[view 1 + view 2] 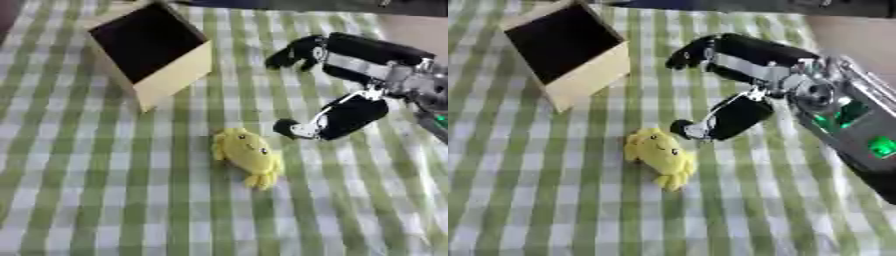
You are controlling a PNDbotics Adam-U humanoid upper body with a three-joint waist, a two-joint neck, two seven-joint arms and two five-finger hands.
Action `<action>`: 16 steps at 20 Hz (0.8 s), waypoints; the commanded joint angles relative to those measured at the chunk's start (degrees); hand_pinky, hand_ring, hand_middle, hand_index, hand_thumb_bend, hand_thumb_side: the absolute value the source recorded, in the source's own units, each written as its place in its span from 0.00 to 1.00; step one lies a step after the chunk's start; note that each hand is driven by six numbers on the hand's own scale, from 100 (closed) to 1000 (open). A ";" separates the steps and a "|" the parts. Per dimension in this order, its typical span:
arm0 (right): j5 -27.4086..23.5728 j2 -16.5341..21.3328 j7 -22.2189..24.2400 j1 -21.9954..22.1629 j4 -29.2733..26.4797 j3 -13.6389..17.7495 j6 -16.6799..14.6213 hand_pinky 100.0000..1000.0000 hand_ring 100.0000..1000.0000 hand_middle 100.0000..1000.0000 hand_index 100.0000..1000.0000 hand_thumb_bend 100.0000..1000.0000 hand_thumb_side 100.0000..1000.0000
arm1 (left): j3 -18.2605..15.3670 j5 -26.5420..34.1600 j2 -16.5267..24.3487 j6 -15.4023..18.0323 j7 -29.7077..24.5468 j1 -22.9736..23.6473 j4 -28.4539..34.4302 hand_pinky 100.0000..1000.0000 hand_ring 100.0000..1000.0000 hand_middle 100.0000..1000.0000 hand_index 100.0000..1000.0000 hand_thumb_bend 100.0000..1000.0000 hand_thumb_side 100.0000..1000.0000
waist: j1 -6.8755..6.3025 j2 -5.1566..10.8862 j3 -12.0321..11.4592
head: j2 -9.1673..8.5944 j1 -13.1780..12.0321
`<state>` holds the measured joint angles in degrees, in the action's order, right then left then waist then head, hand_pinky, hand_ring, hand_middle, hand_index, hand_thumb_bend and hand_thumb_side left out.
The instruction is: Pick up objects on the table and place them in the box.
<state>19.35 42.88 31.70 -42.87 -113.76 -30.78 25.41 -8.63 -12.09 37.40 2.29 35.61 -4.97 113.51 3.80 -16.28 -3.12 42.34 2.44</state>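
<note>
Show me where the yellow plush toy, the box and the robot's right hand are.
yellow plush toy point(248, 152), left eye view, middle of its body
box point(175, 75), left eye view, its pale front wall
right hand point(750, 52), right eye view, the palm

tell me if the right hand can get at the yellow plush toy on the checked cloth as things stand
Probably yes. The right hand hangs open just beside the yellow plush toy, thumb tip close to it, apart. Nothing lies between them on the green checked cloth.

Soft even daylight, overall motion blur
</note>
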 commanded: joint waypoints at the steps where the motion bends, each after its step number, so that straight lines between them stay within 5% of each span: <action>1: 2.29 -0.78 1.49 -0.64 -0.83 -0.52 2.29 0.80 0.85 0.80 0.89 0.37 0.24 | -0.04 0.07 1.64 0.15 -0.28 -0.19 1.08 0.80 0.74 0.74 0.82 0.63 0.78 | -0.16 0.74 -0.07 | 0.84 -0.16; 8: 7.50 -3.23 3.03 1.28 -0.83 -2.24 4.76 0.81 0.86 0.80 0.89 0.37 0.24 | 0.03 0.02 1.57 0.29 -0.33 -0.18 1.08 0.80 0.74 0.74 0.82 0.63 0.78 | 0.09 0.63 -0.18 | 1.04 0.29; 16: 23.58 -6.03 0.10 6.42 -0.83 -2.03 4.29 0.82 0.85 0.79 0.90 0.36 0.31 | -0.05 0.01 0.98 0.45 -0.18 -0.17 1.08 0.80 0.73 0.74 0.82 0.61 0.78 | 0.14 0.42 -0.14 | 0.96 1.42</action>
<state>40.11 36.74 32.35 -36.01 -113.76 -33.65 29.63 -8.32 -12.09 37.33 2.53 35.41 -4.97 113.51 4.21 -16.63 -3.22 42.85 3.55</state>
